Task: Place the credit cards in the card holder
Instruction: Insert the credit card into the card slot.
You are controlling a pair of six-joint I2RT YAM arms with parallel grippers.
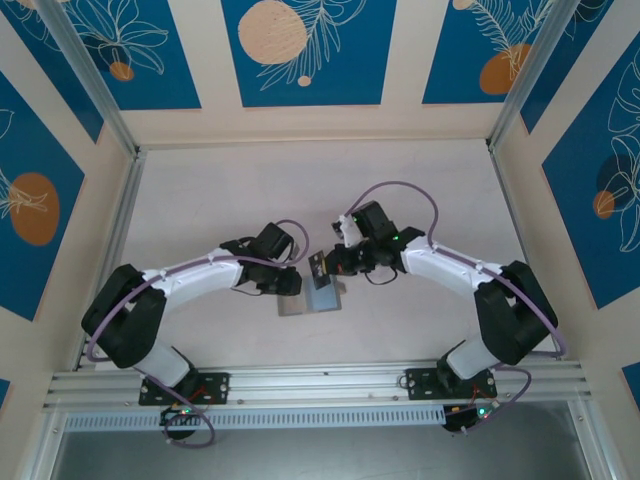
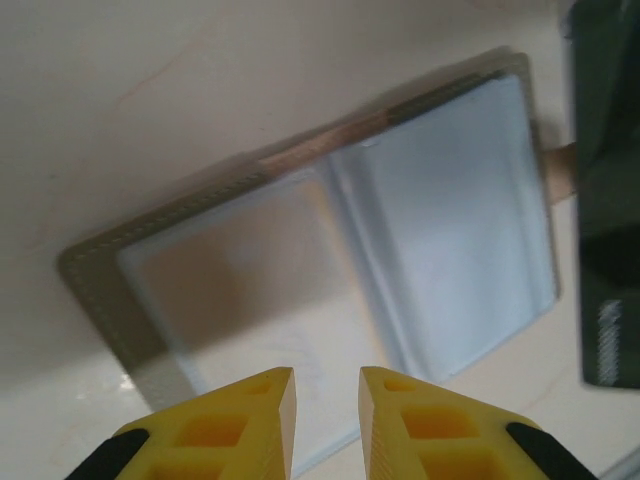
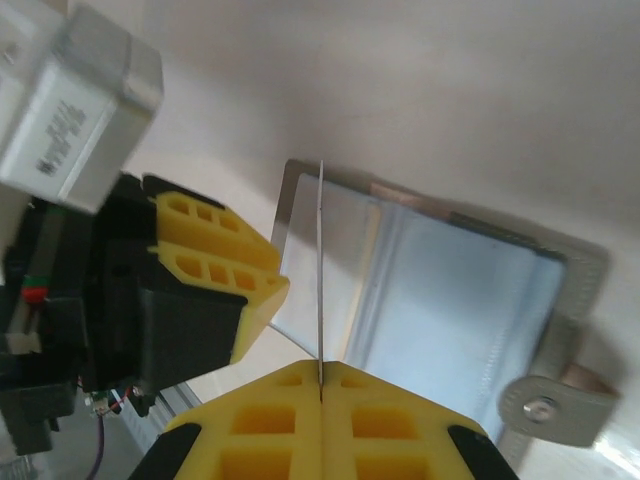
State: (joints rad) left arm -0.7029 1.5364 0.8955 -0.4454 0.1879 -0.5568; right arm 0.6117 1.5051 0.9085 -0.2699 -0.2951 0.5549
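We find nothing legible. Blurred print sits on a grey box (image 3: 70, 100), ten o'clock in the right wrist view, and a dark card (image 2: 608, 250), four o'clock in the left.

Card holder (image 1: 325, 300) flat on table (image 1: 420, 180); card (image 3: 320, 250) on edge directly above it
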